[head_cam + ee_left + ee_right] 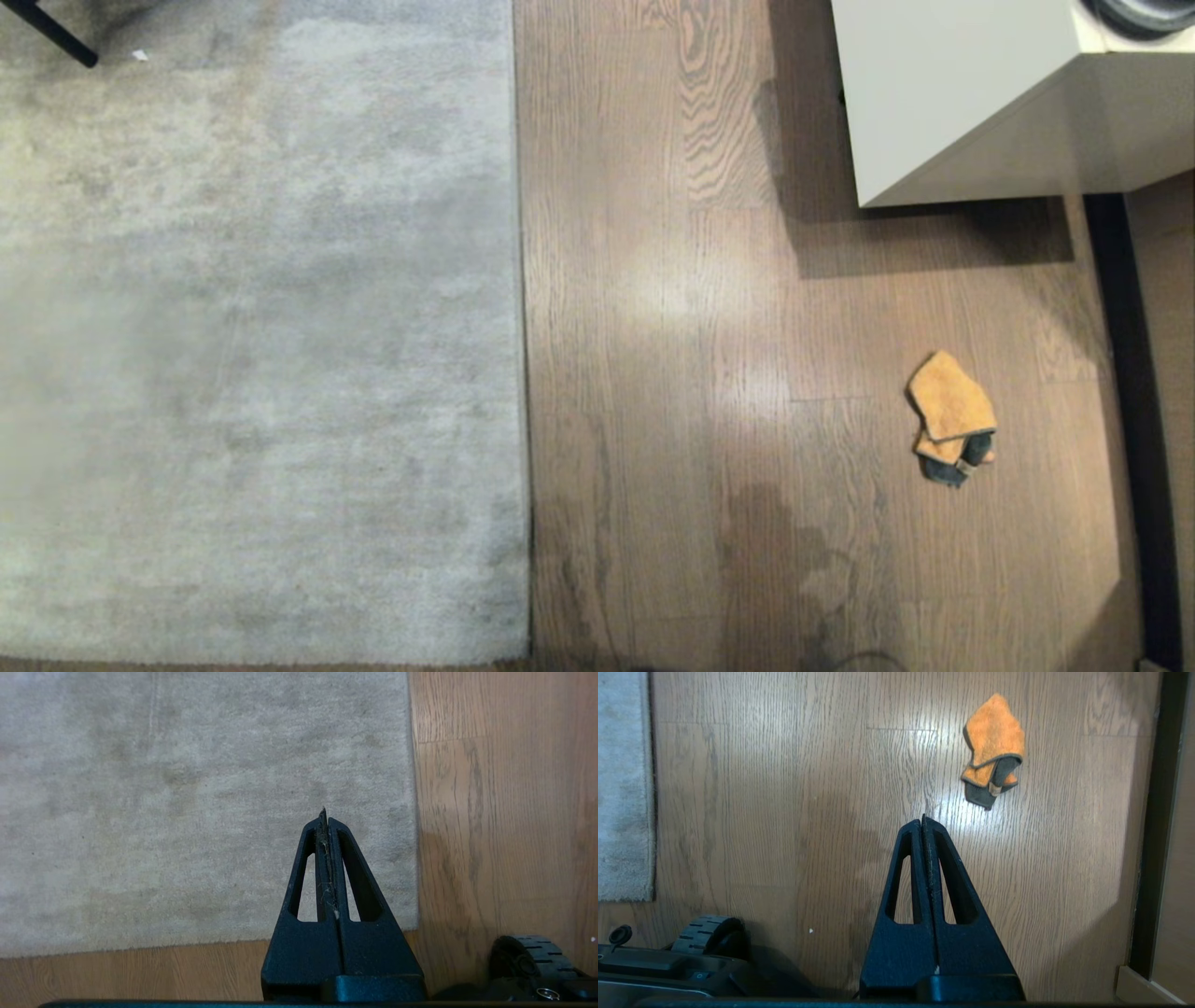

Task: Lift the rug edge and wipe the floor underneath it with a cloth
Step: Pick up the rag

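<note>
Wood floor (709,355) carries one rug (252,355) and one cloth (950,406). Left hand (325,814) hangs clenched, empty, over the rug's corner. Right hand (924,820) hangs clenched, empty, near the cloth without touching it.

A white cabinet (971,93) stands at the far right, casting a shadow; a dark round thing (1144,14) sits on top of it. A black furniture leg (51,33) stands at the far left, a dark strip (1134,420) runs along the right
</note>
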Available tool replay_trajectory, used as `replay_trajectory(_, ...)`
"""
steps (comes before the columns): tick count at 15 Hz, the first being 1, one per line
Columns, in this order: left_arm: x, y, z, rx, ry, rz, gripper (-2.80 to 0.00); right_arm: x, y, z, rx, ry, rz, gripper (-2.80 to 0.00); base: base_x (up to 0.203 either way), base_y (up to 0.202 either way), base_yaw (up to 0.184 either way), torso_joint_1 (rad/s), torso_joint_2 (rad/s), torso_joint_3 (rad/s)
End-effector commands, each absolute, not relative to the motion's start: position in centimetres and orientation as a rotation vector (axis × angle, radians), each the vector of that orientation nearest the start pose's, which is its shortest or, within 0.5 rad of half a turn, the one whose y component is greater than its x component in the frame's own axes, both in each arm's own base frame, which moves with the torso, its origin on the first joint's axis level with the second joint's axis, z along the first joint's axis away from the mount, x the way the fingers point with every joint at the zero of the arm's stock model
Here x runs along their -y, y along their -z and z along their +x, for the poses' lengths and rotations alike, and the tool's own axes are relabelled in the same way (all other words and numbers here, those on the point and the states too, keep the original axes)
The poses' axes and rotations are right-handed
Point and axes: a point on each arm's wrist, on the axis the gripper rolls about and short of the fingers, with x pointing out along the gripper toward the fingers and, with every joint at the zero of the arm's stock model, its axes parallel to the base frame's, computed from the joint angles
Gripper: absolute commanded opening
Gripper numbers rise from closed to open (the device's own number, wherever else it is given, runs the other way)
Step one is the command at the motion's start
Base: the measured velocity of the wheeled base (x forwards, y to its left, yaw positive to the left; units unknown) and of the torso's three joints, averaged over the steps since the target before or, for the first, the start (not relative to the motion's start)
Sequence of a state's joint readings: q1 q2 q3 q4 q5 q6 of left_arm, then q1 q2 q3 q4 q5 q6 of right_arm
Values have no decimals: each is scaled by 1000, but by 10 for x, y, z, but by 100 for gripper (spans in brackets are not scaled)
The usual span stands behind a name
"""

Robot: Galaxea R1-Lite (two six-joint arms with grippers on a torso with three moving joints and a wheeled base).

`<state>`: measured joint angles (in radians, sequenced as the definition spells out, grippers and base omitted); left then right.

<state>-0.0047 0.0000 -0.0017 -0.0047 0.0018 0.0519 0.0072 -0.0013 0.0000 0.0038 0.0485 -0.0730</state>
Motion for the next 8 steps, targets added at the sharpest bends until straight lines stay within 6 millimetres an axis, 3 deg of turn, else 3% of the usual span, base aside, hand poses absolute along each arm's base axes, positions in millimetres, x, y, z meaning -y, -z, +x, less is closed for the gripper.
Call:
replay_trajectory(1,0,-76,-23,6,3,52,-280,-1,-75,-23,-3,-57,-74,-280,0,0,0,7,-2,-203)
replay_trajectory(8,0,-76,-23,6,3,52,-280,-1,-75,-23,-3,-57,-74,-280,0,0,0,3,2,-199)
